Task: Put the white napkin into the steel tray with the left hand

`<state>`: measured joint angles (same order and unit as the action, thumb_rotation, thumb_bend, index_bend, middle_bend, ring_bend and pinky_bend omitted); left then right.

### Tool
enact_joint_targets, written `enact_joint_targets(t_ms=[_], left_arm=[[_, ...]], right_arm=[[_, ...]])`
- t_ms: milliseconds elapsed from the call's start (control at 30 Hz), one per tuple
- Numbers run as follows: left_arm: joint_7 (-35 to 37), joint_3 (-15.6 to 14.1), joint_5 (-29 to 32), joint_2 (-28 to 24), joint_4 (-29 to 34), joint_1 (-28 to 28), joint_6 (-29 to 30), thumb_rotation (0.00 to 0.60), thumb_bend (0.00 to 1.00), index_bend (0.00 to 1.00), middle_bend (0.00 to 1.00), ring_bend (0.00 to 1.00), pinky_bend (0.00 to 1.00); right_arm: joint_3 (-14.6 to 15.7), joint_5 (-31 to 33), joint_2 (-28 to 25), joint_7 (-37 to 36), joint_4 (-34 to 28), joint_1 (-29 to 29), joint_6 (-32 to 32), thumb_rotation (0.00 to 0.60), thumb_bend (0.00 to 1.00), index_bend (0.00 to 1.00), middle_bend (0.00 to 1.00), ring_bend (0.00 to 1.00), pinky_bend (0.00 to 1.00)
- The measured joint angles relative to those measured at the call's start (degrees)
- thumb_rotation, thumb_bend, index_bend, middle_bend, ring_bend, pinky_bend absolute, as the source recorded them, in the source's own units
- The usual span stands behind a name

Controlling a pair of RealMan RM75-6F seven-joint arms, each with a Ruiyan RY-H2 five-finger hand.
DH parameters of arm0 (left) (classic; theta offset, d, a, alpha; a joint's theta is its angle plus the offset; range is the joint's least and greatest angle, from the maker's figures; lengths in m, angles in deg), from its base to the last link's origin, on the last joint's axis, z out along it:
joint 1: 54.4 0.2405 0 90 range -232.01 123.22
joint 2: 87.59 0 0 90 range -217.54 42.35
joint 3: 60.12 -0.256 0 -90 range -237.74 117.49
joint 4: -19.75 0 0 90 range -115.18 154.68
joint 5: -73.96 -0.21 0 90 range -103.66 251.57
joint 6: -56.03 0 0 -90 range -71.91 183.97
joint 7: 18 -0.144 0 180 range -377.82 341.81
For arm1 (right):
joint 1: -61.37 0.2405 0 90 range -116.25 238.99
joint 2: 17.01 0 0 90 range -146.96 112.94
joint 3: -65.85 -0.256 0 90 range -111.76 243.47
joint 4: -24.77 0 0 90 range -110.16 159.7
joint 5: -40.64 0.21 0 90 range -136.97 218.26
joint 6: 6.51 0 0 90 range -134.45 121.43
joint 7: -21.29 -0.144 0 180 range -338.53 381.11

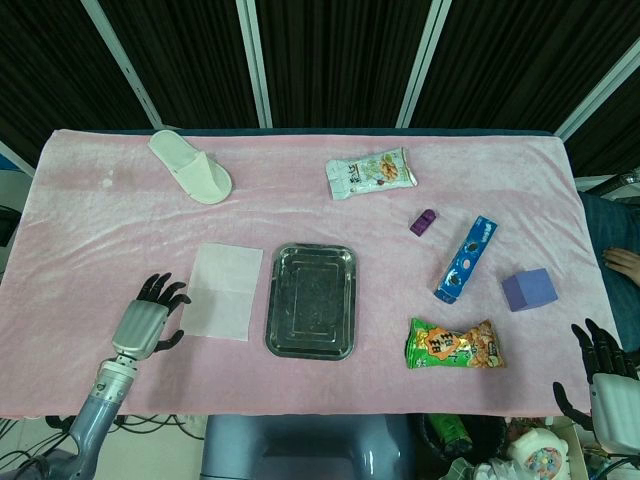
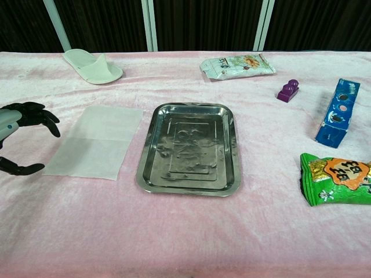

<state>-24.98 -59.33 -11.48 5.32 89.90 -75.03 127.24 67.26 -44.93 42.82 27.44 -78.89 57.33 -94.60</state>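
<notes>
The white napkin (image 1: 222,290) (image 2: 96,141) lies flat on the pink cloth, just left of the steel tray (image 1: 311,300) (image 2: 189,147). Nothing lies in the tray. My left hand (image 1: 150,318) (image 2: 20,136) hovers open at the napkin's left edge, fingers spread and holding nothing. My right hand (image 1: 604,382) is open at the table's front right corner, far from both; the chest view does not show it.
A white slipper (image 1: 190,167) lies at the back left. A snack packet (image 1: 370,173), a purple toy (image 1: 424,221), a blue box (image 1: 466,258), a purple cube (image 1: 528,289) and a green snack bag (image 1: 455,344) lie right of the tray.
</notes>
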Motion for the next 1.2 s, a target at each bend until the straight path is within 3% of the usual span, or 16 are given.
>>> enact_joint_targets(t_ms=[467, 1200], left_arm=[[0.4, -1.6, -1.1, 1.6, -0.9, -1.3, -3.0, 0.6, 0.25, 0.32, 0.16, 0.0, 0.02], [2.7, -2.1, -2.8, 5.5, -10.1, -0.3, 0.1, 0.6, 0.29, 0.33, 0.16, 0.0, 0.02]], right_arm=[[-0.2, 1.1, -0.5, -0.1, -0.5, 0.2, 1.5, 0.6, 0.31, 0.0, 0.0, 0.06, 0.15], [-0.4, 2.6, -1.2, -0.5, -1.5, 0.5, 3.2, 0.6, 0.31, 0.0, 0.0, 0.06, 0.15]])
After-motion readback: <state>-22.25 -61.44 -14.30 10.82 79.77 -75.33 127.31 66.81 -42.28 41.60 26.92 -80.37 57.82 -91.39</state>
